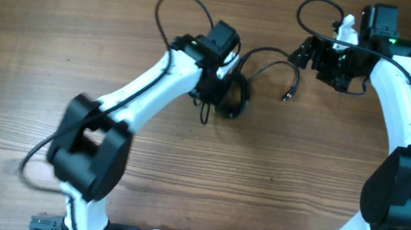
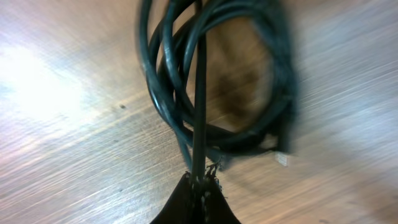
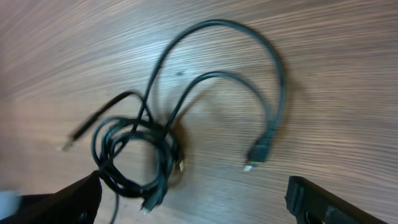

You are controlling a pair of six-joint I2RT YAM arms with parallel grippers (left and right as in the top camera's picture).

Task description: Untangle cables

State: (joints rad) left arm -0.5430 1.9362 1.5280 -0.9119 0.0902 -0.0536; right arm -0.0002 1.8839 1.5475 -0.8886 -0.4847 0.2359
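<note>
**Cables** [image 1: 234, 96]: thin black cords, bunched in a tight coil on the wooden table [image 1: 43, 11], near the middle of the overhead view and slightly toward its top.
- One cord leaves the coil, arcs up and to the right, then drops to a free plug [image 1: 288, 95] that rests on the wood apart from the coil.
- Right wrist view: two arcs rise from the bundle, and the outer one ends in that plug.
- A loose end [image 3: 69, 144] sticks out on the coil's opposite side.
- Small light-tipped connectors sit at the coil's lower edge.
- The frames are somewhat blurred, so I cannot tell which strand crosses over which.

**Left end effector** [image 2: 199, 182]: closed all the way.
- The fingertips are pinched on a single strand of the cables, which runs straight away from the tips and across the coil.
- The rest of the coil lies just beyond the tips.
- Overhead, this end effector sits directly over the coil's left part and hides it.

**Right end effector** [image 1: 304, 55]: jaws wide apart, nothing held.
- Right wrist view: its fingers [image 3: 320, 202] show at the two bottom corners, and they touch neither the coil nor the plug, which lie on the table between and beyond them.
- Overhead, it is to the upper right of the coil, near the top of the arc and above the plug.
</note>
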